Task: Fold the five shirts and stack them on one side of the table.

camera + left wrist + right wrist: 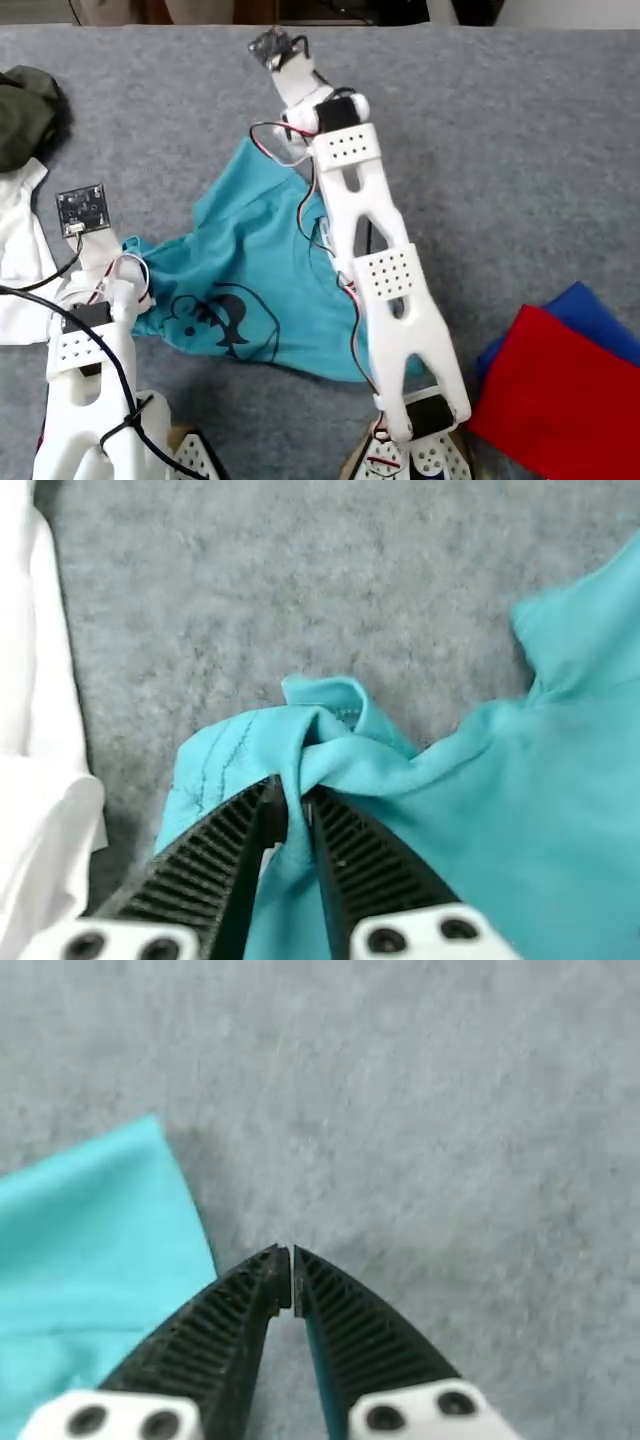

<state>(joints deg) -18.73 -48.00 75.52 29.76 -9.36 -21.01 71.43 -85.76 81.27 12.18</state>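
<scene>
A teal shirt (250, 270) with a dark print lies crumpled in the middle of the grey table (500, 140). My left gripper (295, 805) is shut on a bunched fold of the teal shirt (520, 810) at its left sleeve end. The left arm (90, 340) stands at the table's near left. My right gripper (291, 1278) is shut, and a thin strip of teal cloth shows between its fingers. The shirt's far corner (110, 1220) lies beside it. The right arm (385, 270) stretches across the shirt toward the far edge.
A white shirt (20, 250) lies at the left edge, also in the left wrist view (30, 810). A dark green shirt (25, 110) is bunched at the far left. A folded red shirt (560, 390) rests on a folded blue one (595, 315) at the near right.
</scene>
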